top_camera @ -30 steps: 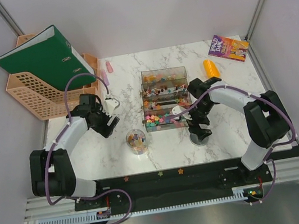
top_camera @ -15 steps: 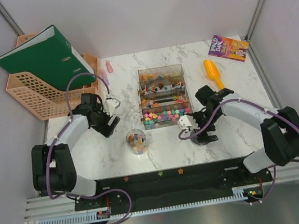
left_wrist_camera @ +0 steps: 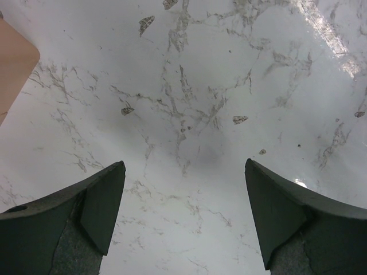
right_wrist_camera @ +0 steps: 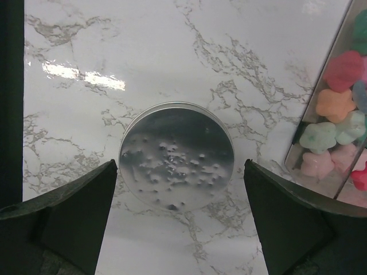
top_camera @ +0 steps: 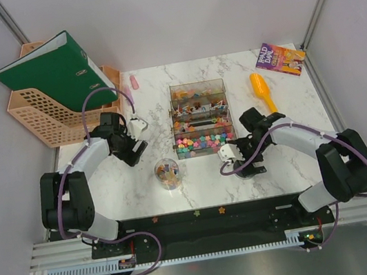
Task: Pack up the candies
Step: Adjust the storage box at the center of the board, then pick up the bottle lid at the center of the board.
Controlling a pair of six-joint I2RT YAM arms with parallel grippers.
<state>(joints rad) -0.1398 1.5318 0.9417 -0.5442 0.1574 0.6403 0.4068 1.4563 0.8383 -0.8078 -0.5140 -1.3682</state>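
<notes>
The candies are small multicoloured sweets in a clear compartment box at mid table; a few show at the right edge of the right wrist view. More lie in a clear cup in front of the box. My right gripper hangs open just above a round silvery lid lying flat on the marble, one finger on each side, not touching it. My left gripper is open over bare marble, left of the cup, holding nothing.
An orange scoop lies behind the right arm, with a purple book at the back right corner. A peach file tray holding a green binder stands at the back left. A small pink item lies beside it.
My right gripper has shifted only slightly and still hovers over the lid. The left arm has hardly moved.
</notes>
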